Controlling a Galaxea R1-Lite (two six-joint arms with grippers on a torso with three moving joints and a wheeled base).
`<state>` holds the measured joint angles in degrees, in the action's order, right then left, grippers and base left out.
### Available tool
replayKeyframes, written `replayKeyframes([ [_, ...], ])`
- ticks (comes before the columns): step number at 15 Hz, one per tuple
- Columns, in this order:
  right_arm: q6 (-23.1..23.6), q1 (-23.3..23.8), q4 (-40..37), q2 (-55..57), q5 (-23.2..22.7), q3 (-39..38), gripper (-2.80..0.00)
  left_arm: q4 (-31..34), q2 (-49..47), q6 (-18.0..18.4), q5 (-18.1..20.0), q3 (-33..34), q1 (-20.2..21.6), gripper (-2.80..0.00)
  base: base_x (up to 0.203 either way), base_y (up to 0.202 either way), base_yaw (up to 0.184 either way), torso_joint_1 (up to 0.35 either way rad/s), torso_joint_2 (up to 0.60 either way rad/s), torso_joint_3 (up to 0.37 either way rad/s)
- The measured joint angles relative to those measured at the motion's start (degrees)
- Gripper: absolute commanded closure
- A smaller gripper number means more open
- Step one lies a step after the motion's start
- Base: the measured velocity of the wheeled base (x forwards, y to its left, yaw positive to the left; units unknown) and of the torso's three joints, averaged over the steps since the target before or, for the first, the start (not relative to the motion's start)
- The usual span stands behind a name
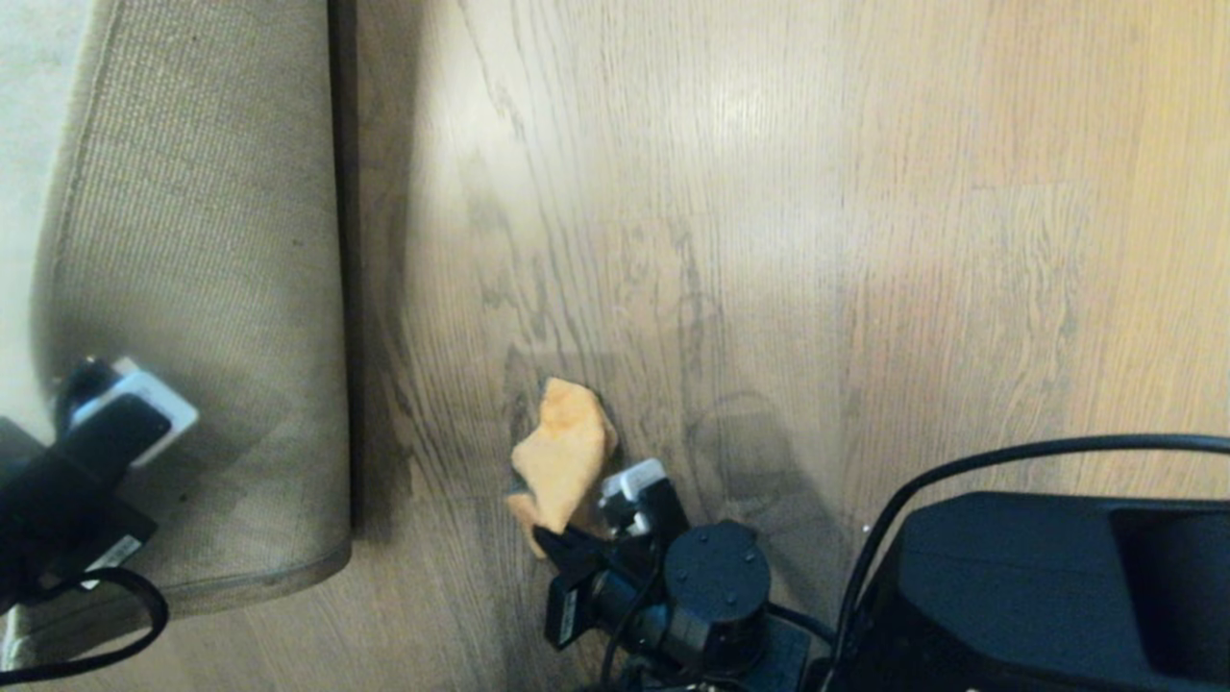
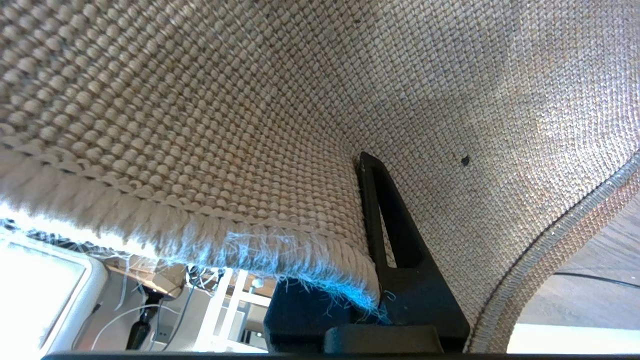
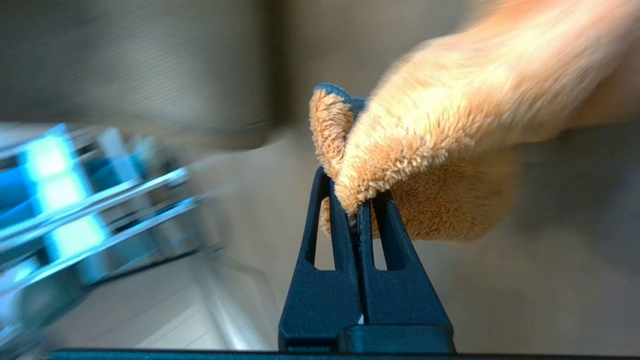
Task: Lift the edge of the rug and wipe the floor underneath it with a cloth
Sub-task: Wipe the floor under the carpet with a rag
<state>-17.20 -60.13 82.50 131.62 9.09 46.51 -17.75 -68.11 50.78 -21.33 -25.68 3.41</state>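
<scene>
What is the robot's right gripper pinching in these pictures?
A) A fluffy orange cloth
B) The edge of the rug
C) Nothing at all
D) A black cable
A. In the right wrist view the right gripper has its black fingers shut together on a fold of the orange cloth; the rug edge is held up by the left gripper instead.

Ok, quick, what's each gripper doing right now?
Left gripper: shut on the rug edge, held up off the floor.
Right gripper: shut on the cloth.
</scene>
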Motion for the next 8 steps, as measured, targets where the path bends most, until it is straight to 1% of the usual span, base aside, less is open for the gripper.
replayKeyframes([
  [2,0.0,-4.5,-1.7,2.3,0.0,4.8,0.0,0.0,0.0,0.0,0.0,0.4,0.0,0.0,0.0,0.0,0.0,0.0,0.0,0.0],
  [4,0.0,-6.9,-2.6,5.2,0.0,9.7,0.0,-0.2,0.0,0.0,0.0,0.7,0.0,0.0,0.0,0.0,0.0,0.0,0.0,0.0],
  [8,0.0,-8.3,-3.3,11.9,0.4,19.0,0.0,-0.4,0.0,0.0,-0.1,1.1,0.1,0.0,0.0,0.0,0.0,0.0,0.0,0.0],
])
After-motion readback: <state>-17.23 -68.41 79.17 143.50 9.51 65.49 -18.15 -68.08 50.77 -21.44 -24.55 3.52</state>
